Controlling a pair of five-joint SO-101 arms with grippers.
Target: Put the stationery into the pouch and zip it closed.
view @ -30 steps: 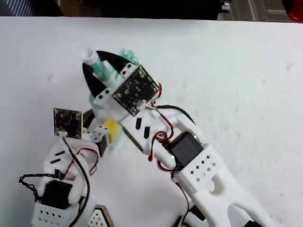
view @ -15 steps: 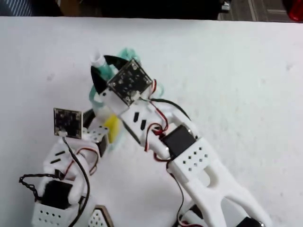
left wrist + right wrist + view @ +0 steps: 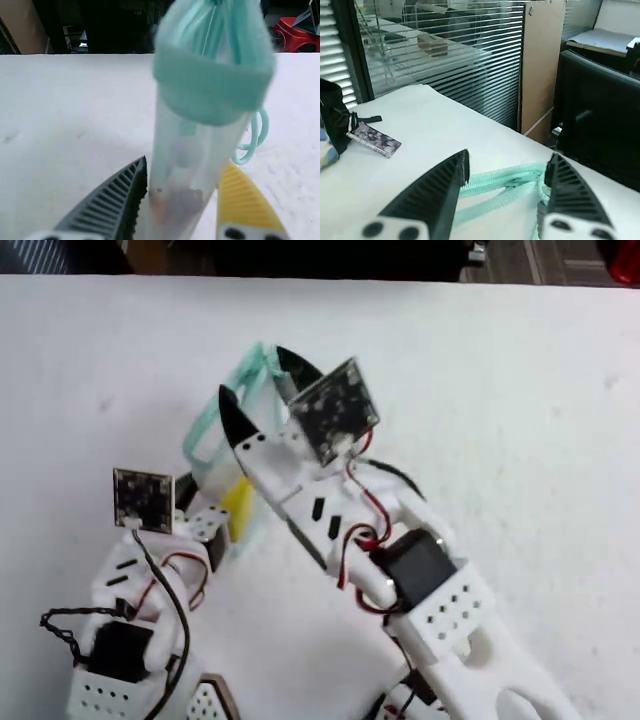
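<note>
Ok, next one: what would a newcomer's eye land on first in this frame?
First, the clear pouch with its teal zipper band, clamped in the left gripper between one grey and one yellow jaw. Next, in the high view, the right gripper, its black jaws spread wide, straddles the pouch's teal top edge over the white table.

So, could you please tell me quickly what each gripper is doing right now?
Left gripper: closed on the pouch.
Right gripper: open, holding nothing.
</note>
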